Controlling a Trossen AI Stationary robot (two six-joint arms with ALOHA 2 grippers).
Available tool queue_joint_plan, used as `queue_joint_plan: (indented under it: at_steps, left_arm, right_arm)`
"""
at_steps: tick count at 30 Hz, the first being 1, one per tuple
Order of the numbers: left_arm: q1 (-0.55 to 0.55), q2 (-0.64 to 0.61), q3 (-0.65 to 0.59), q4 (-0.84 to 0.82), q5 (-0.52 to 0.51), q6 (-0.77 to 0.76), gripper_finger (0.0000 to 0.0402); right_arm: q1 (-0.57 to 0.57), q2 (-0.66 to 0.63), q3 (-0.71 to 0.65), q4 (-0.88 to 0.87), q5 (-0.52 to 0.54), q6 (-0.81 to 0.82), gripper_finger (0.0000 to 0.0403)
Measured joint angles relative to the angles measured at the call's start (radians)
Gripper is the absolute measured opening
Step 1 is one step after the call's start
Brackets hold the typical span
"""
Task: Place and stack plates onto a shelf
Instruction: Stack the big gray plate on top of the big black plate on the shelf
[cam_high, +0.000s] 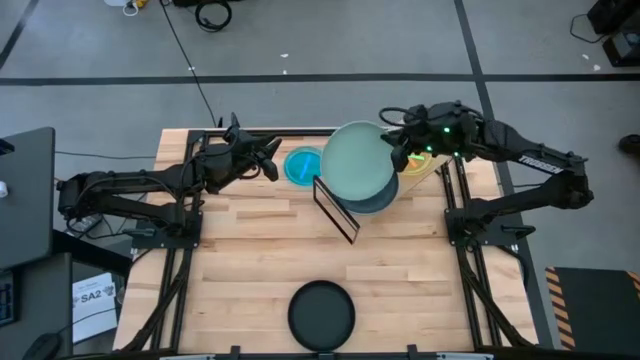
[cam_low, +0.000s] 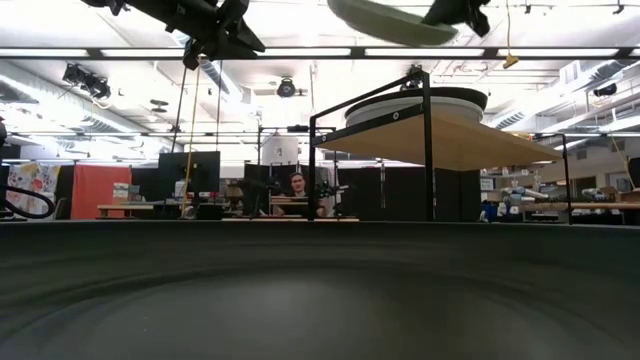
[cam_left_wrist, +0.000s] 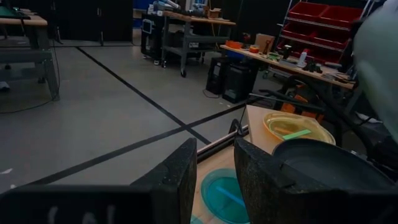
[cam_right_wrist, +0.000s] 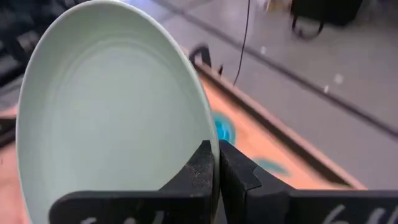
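Note:
My right gripper (cam_high: 398, 152) is shut on a mint green plate (cam_high: 357, 162), which hangs in the air above the shelf (cam_low: 470, 140). A dark blue-grey plate (cam_high: 378, 200) lies flat on the shelf board. My left gripper (cam_high: 270, 160) is open, raised over the table's far left part beside a small teal plate (cam_high: 303, 166) that lies flat on the tabletop. The black plate (cam_high: 321, 312) rests flat by the near edge. An orange plate with lime green in it (cam_left_wrist: 295, 127) lies under my right arm. My right gripper pinches the mint green plate's rim (cam_right_wrist: 210, 134) between its two fingers, on the plate's right-hand side. The fingers come at a downward slant from the table's right. The plate (cam_low: 390, 22) is lifted clear, slightly tilted, high above the plate on the shelf.
The shelf's black wire frame (cam_high: 337, 212) stands near the table's middle, at a slant. A free stretch of wooden tabletop (cam_high: 260, 250) lies between the shelf and the black plate. A person (cam_low: 297, 190) sits in the room beyond the far edge.

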Motion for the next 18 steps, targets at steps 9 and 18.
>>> queue_joint_plan:
  at_steps: [9, 18]
  left_arm:
    - [0.000, 0.000, 0.000, 0.000, 0.000, 0.000, 0.0114]
    - [0.000, 0.000, 0.000, 0.000, 0.000, 0.000, 0.0114]
  right_arm:
    - [-0.099, 0.070, 0.000, -0.095, -0.107, 0.028, 0.0017]
    - [-0.192, 0.149, 0.000, -0.167, -0.233, 0.005, 0.0018]
